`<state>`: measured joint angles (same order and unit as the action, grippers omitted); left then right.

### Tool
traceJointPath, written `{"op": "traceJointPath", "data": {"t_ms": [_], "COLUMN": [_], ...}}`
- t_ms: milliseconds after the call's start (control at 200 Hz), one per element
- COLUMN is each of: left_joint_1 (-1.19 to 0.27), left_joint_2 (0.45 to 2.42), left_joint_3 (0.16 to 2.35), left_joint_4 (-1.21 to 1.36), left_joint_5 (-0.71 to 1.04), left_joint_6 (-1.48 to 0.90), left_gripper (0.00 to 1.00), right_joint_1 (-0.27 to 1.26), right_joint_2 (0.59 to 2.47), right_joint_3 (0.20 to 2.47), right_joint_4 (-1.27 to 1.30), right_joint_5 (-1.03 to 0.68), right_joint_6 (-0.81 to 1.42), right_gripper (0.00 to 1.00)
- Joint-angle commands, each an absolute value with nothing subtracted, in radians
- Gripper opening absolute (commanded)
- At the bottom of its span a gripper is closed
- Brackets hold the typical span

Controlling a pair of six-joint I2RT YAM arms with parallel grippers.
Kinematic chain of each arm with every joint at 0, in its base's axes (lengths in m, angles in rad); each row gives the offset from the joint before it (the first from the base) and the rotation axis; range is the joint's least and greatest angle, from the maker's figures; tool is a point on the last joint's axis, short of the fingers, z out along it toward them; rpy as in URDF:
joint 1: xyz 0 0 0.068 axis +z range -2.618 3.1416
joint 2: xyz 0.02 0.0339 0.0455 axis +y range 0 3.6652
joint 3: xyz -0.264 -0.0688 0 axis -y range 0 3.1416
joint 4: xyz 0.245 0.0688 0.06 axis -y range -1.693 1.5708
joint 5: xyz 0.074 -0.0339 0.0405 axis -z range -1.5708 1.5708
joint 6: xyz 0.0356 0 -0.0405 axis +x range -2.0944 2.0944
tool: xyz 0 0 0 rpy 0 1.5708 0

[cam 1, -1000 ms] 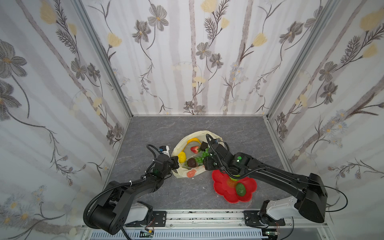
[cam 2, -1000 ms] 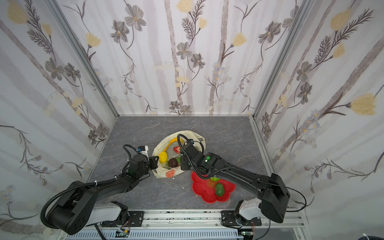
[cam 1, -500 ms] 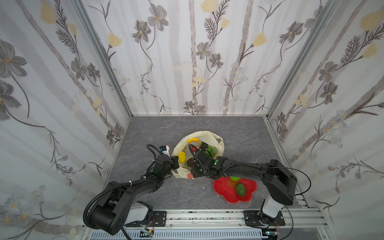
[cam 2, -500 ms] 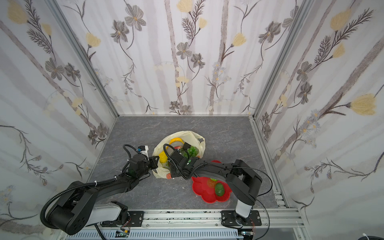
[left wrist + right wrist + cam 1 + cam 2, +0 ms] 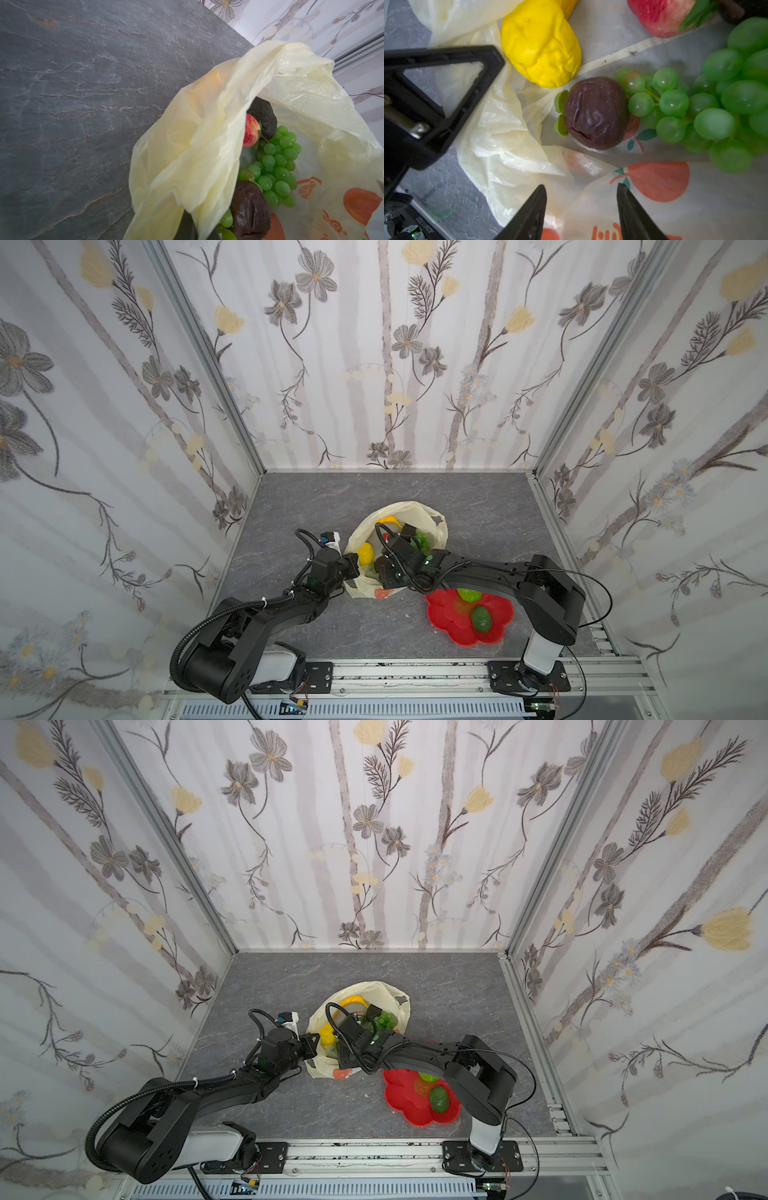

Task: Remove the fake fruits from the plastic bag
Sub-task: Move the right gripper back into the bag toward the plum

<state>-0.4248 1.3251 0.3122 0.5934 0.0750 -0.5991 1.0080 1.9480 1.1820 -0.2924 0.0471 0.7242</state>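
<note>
bag pinched by left gripper, right gripper spread near brown fruit

Both arms stretched out low toward the middle, left gripper pinched tight, right gripper jaws partly apart, angled downward.

I find the thin pale-yellow plastic bag translucent, crinkled and faintly shiny. The blackish-brown fake fruit: wrinkled, glossy plastic. The green grape bunch: smooth, shiny. The yellow lumpy fake fruit: waxy, dull. The grey tabletop: matt, stone-veined. The red flower-shaped dish: glossy plastic. My right pincer: matt black plastic.
</note>
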Motion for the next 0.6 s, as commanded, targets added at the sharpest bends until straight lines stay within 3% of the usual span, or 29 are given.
{"op": "traceJointPath", "data": {"t_ms": [0,595], "left_joint_1": [-0.425,-0.425], "left_joint_2": [1.324,1.314], "left_joint_3": [0.320,0.318], "left_joint_4": [0.603,0.602], "left_joint_5": [0.076,0.071], "left_joint_6": [-0.600,-0.595], "left_gripper": [0.00,0.00], "right_joint_1": [1.011,1.029], "right_joint_2": [1.974,2.114], "right_joint_3": [1.233,1.431], "right_joint_4": [-0.300,-0.372], "right_joint_5": [0.108,0.174], "right_joint_6": [0.706,0.664], "right_gripper": [0.56,0.56]}}
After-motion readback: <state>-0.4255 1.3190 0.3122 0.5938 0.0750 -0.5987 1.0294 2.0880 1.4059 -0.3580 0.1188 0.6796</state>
